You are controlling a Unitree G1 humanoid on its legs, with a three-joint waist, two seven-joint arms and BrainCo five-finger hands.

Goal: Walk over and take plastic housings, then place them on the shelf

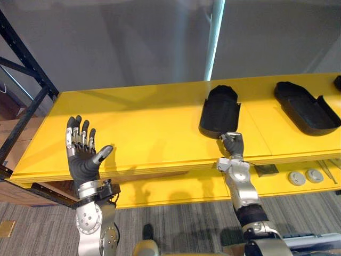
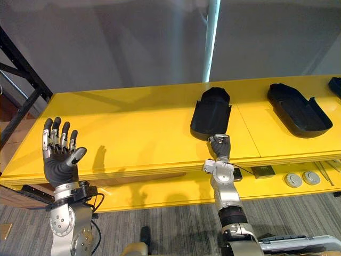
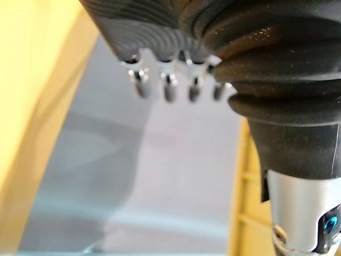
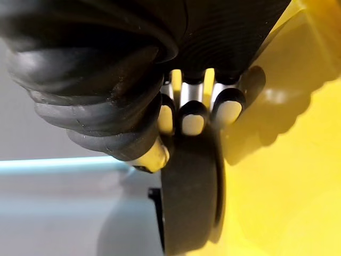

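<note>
A black plastic housing [image 1: 220,111] lies on the yellow shelf [image 1: 133,128], right of its middle. My right hand [image 1: 233,144] reaches up from below to the housing's near edge. In the right wrist view its fingers [image 4: 193,114] are curled over the rim of that housing [image 4: 192,197]. A second black housing [image 1: 306,106] rests further right on the same shelf, and the tip of a third [image 2: 335,85] shows at the right border. My left hand [image 1: 82,154] is raised in front of the shelf's left part, palm facing inward, fingers [image 3: 168,88] straight, holding nothing.
A black rack upright [image 1: 26,58] with braces stands at the shelf's left end, with cardboard boxes [image 1: 16,138] below it. On the lower yellow shelf lie two round grey discs [image 1: 305,177] and a small dark plate [image 1: 265,170]. A grey wall backs the shelf.
</note>
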